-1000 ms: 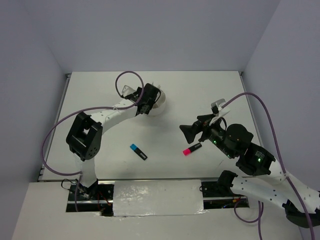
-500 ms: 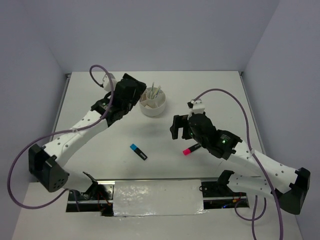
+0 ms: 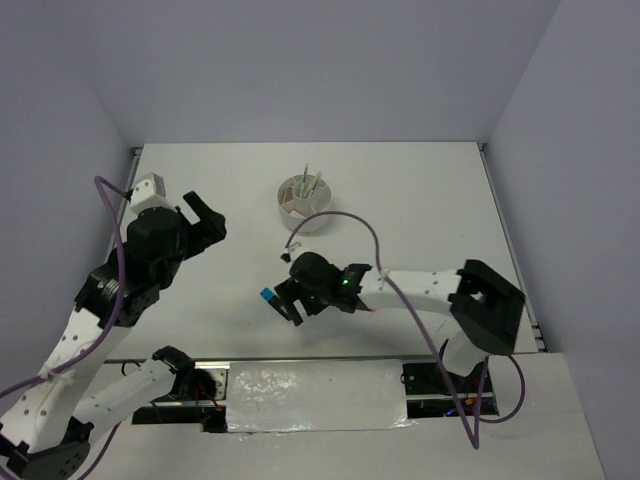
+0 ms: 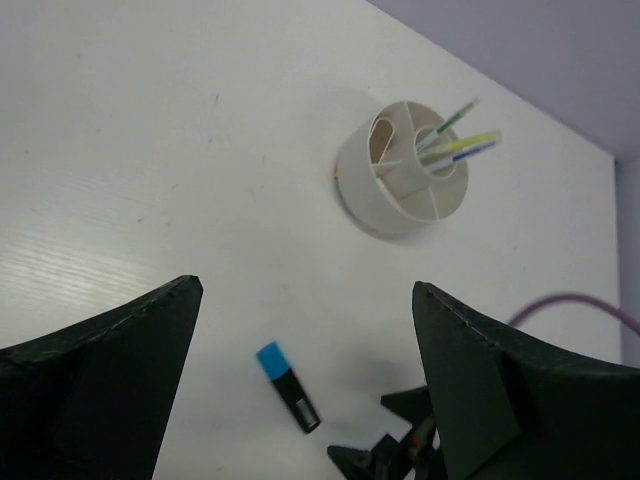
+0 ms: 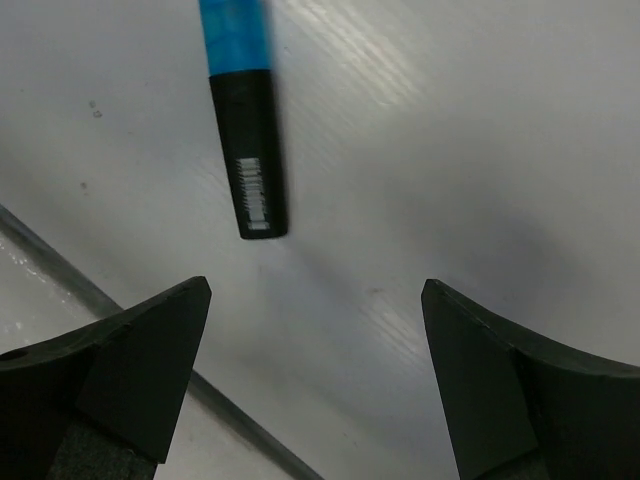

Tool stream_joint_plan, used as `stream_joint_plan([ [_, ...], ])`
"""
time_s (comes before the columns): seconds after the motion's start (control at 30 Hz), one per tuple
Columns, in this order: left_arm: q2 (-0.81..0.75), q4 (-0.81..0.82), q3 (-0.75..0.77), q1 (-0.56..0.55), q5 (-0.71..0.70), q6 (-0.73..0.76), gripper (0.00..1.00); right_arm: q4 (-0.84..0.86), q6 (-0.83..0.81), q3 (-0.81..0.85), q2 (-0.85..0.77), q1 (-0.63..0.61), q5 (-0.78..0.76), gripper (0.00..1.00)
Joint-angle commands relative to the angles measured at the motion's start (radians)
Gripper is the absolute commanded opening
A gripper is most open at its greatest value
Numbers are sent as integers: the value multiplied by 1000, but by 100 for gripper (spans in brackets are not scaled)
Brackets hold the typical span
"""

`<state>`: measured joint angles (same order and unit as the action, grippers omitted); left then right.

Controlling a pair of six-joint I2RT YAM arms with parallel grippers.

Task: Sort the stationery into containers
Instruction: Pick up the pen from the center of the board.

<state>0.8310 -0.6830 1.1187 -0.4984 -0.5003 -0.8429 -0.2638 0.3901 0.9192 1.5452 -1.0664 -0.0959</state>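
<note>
A blue-and-black highlighter (image 3: 270, 296) lies flat near the table's front edge. My right gripper (image 3: 291, 303) hovers low just right of it, open and empty. In the right wrist view the highlighter (image 5: 245, 130) lies ahead of the gripper (image 5: 316, 288), outside its fingers. The round white container (image 3: 322, 218) stands at the back centre with thin pens (image 3: 312, 184) upright in it. My left gripper (image 3: 208, 220) hangs open and empty, left of the container and well above the table. The left wrist view looks down on the container (image 4: 360, 195), its pens (image 4: 458, 143) and the highlighter (image 4: 288, 386).
The table's front edge (image 5: 150, 345) runs close to the right gripper. The right arm (image 3: 420, 288) stretches across the front of the table. A purple cable (image 3: 340, 222) loops over the table between the arm and the container.
My left arm has pulled back from the container to the left, gripper open. My right arm has swung left over the pink highlighter's spot to the blue highlighter.
</note>
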Motion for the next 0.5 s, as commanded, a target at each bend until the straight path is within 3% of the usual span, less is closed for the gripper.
stream_joint_plan([
  [0.0, -52, -127, -10, 8, 85, 234, 99, 15, -31, 154, 107, -55, -66, 93],
  [0.23, -246, -43, -169, 9, 80, 304, 99, -31, -31, 279, 283, -110, -110, 89],
  [0.33, -267, -39, -211, 9, 72, 274, 100, -41, -23, 302, 303, -119, -122, 88],
  [0.47, -231, -111, -206, 9, 16, 118, 99, -8, -8, 270, 250, -121, -140, 88],
])
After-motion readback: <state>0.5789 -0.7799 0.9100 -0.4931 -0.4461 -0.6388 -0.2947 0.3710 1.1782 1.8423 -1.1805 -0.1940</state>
